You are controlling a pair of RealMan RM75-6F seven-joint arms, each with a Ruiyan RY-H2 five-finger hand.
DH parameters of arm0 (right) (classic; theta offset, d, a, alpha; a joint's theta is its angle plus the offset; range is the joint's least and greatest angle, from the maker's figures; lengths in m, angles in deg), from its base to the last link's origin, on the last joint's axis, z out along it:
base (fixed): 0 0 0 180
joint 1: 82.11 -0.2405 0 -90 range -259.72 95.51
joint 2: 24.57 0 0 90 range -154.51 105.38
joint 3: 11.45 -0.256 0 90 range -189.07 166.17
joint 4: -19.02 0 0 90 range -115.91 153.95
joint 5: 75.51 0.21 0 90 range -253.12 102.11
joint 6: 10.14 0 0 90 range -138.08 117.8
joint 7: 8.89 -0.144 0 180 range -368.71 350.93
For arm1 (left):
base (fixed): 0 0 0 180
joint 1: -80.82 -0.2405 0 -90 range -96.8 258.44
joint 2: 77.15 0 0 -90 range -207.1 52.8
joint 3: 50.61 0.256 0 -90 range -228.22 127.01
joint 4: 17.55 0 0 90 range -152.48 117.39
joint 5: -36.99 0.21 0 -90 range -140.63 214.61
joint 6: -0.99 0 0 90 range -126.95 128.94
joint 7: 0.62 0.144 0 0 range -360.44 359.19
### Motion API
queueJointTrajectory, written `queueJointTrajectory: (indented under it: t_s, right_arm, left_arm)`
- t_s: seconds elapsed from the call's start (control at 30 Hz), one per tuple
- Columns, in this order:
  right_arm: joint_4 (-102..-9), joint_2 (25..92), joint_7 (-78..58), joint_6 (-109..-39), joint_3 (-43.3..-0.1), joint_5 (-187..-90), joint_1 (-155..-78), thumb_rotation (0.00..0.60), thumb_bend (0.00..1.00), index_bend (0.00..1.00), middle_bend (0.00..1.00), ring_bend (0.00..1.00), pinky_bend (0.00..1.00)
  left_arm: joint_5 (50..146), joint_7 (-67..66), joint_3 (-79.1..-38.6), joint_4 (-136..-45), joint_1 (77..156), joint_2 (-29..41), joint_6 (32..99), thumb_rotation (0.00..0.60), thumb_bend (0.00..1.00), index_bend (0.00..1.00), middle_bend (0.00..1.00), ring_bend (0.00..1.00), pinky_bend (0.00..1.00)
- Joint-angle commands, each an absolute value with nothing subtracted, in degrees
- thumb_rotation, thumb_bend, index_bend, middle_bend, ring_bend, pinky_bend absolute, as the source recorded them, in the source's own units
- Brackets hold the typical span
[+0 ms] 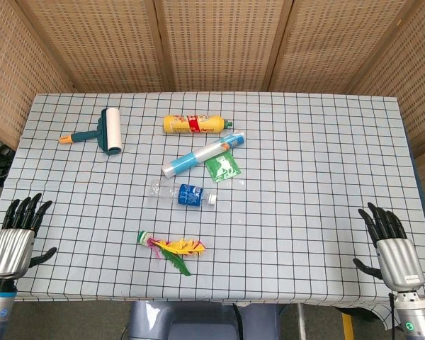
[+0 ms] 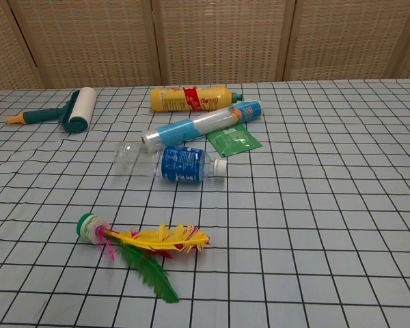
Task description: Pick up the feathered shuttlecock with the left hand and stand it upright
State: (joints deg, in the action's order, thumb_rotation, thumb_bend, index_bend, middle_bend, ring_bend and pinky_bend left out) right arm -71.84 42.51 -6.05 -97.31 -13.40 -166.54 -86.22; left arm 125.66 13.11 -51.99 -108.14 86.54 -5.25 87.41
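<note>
The feathered shuttlecock (image 1: 171, 248) (image 2: 140, 247) lies on its side near the table's front edge, its green-and-white base to the left and yellow, pink and green feathers fanned to the right. My left hand (image 1: 15, 234) hovers at the front left corner, fingers apart and holding nothing, well left of the shuttlecock. At the front right corner my right hand (image 1: 391, 244) is likewise spread and empty. The chest view shows neither hand.
A clear water bottle with a blue label (image 1: 184, 193) (image 2: 169, 162) lies just behind the shuttlecock. Farther back are a blue-and-white tube (image 1: 203, 154), a green sachet (image 1: 222, 167), a yellow bottle (image 1: 196, 125) and a lint roller (image 1: 103, 132). The checked tablecloth (image 1: 319, 177) covers the table.
</note>
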Motion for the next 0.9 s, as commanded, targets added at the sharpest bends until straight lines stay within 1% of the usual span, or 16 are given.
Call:
queueJointTrajectory:
  t_s: [0.03, 0.37, 0.63, 0.77, 0.9]
  right_arm:
    - [-71.82, 42.51, -6.07, -97.38, -13.39, -166.62, -86.2, 0.6, 0.08, 0.03, 0.0, 0.0, 0.13]
    - [-72.03, 42.22, -6.58, -97.71, -13.51, -166.55, -86.06, 0.6, 0.08, 0.03, 0.0, 0.0, 0.13]
    - [-71.96, 41.82, -7.31, -97.8, -14.06, -165.54, -85.95, 0.6, 0.08, 0.03, 0.0, 0.0, 0.13]
    - [-71.8, 41.75, -7.67, -97.72, -14.02, -165.48, -85.91, 0.6, 0.08, 0.03, 0.0, 0.0, 0.13]
    - [-71.77, 41.78, -7.67, -97.58, -14.01, -165.49, -85.98, 0.6, 0.08, 0.03, 0.0, 0.0, 0.13]
  left_arm:
    - [125.77, 13.17, -51.96, -108.21, 86.55, -5.28, 87.47, 0.6, 0.01, 0.09, 0.0, 0.0, 0.0]
    - [126.14, 13.07, -51.82, -108.36, 86.57, -5.39, 87.56, 0.6, 0.01, 0.09, 0.0, 0.0, 0.0]
    - [127.16, 12.09, -51.38, -107.86, 87.52, -5.51, 86.2, 0.6, 0.01, 0.09, 0.0, 0.0, 0.0]
    - [132.25, 7.67, -50.57, -105.04, 88.87, -5.61, 87.33, 0.6, 0.02, 0.1, 0.0, 0.0, 0.0]
    - [137.96, 2.38, -49.44, -100.43, 91.29, -5.16, 87.73, 0.6, 0.02, 0.13, 0.0, 0.0, 0.0]
